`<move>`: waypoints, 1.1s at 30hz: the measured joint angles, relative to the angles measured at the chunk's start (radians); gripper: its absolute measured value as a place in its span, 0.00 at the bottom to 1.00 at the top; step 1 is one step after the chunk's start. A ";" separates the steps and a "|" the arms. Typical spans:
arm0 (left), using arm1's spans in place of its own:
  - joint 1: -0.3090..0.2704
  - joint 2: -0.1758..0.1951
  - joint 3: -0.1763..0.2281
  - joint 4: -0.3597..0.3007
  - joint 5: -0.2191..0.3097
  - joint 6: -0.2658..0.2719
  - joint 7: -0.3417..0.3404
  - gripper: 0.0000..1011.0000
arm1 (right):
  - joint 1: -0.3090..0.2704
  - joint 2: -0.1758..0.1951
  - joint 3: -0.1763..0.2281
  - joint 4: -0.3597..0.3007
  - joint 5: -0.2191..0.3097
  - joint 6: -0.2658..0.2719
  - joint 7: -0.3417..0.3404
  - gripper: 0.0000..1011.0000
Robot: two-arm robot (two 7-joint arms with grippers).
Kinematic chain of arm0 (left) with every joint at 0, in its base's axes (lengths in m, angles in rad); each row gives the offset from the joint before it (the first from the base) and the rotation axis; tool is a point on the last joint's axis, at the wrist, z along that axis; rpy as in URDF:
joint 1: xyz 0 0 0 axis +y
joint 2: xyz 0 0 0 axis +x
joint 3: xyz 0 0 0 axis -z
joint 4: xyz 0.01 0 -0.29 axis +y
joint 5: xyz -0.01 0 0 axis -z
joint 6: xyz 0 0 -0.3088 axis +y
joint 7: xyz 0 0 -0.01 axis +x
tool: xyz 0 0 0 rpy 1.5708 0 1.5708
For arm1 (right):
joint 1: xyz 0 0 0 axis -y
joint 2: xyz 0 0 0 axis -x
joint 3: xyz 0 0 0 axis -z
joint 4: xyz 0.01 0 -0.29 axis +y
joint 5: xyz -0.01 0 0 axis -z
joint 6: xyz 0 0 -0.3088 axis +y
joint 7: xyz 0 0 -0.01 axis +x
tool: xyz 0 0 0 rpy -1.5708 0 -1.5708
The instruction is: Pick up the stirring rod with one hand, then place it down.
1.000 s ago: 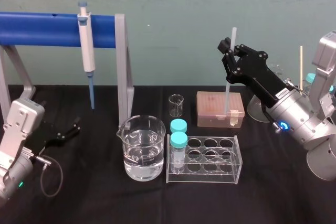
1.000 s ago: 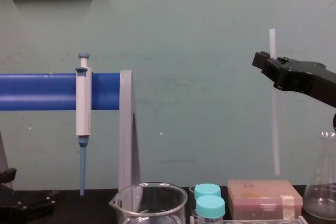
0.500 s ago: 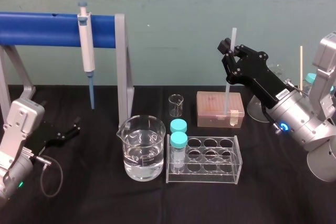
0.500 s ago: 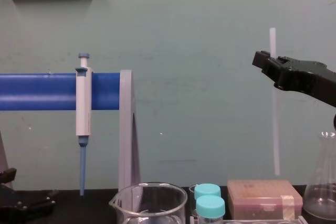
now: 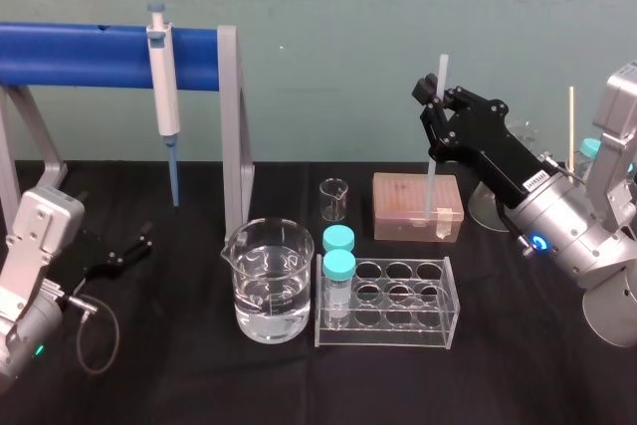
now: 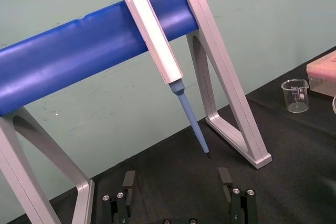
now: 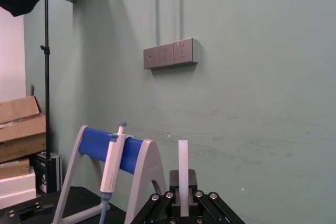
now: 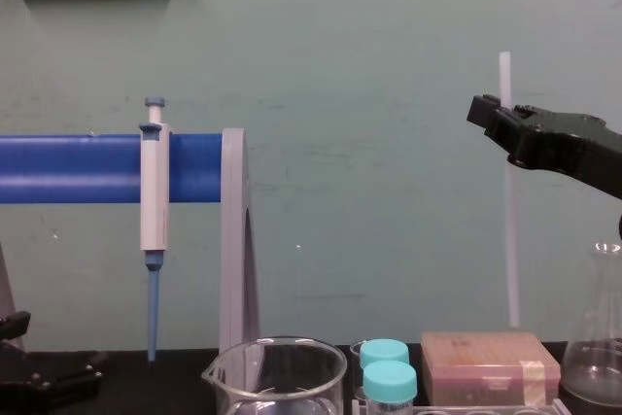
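The stirring rod (image 5: 434, 146) is a thin translucent-white stick held upright in the air. Its lower end hangs just above the pink box (image 5: 417, 206). My right gripper (image 5: 430, 106), black with a silver wrist, is shut on the rod's upper part, with a short length sticking out above the fingers. The chest view shows the rod (image 8: 508, 221) vertical, pinched by the right gripper (image 8: 491, 114). In the right wrist view the rod (image 7: 182, 171) rises from between the fingers. My left gripper (image 5: 117, 251) rests low at the table's left, open and holding nothing, as the left wrist view shows (image 6: 178, 179).
A white-and-blue pipette (image 5: 162, 87) hangs on the blue stand (image 5: 90, 55) at the back left. A water beaker (image 5: 267, 281), a clear tube rack (image 5: 386, 301) with two teal-capped vials and a small beaker (image 5: 334, 199) stand mid-table. A glass flask (image 8: 598, 337) is at right.
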 joint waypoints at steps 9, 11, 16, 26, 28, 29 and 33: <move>0.000 0.000 0.000 0.000 0.000 0.000 0.000 0.99 | -0.004 0.000 -0.001 -0.003 -0.003 0.000 -0.002 0.07; 0.000 0.000 0.000 0.000 0.000 0.000 0.000 0.99 | -0.004 0.000 -0.001 -0.001 -0.003 0.000 -0.002 0.07; 0.000 0.000 0.000 0.000 0.000 0.000 0.000 0.99 | -0.003 -0.001 -0.001 0.006 0.003 0.000 0.004 0.07; 0.000 0.000 0.000 0.000 0.000 0.000 0.000 0.99 | 0.023 0.009 -0.016 0.095 0.174 -0.012 0.228 0.07; 0.000 0.000 0.000 0.000 0.000 0.000 0.000 0.99 | 0.029 0.015 -0.026 0.118 0.194 -0.021 0.272 0.07; 0.000 0.000 0.000 0.000 0.000 0.000 0.000 0.99 | 0.031 0.017 -0.030 0.126 0.198 -0.024 0.283 0.07; 0.000 0.000 0.000 0.000 0.000 0.000 0.000 0.99 | 0.040 0.024 -0.050 0.164 0.202 -0.045 0.312 0.07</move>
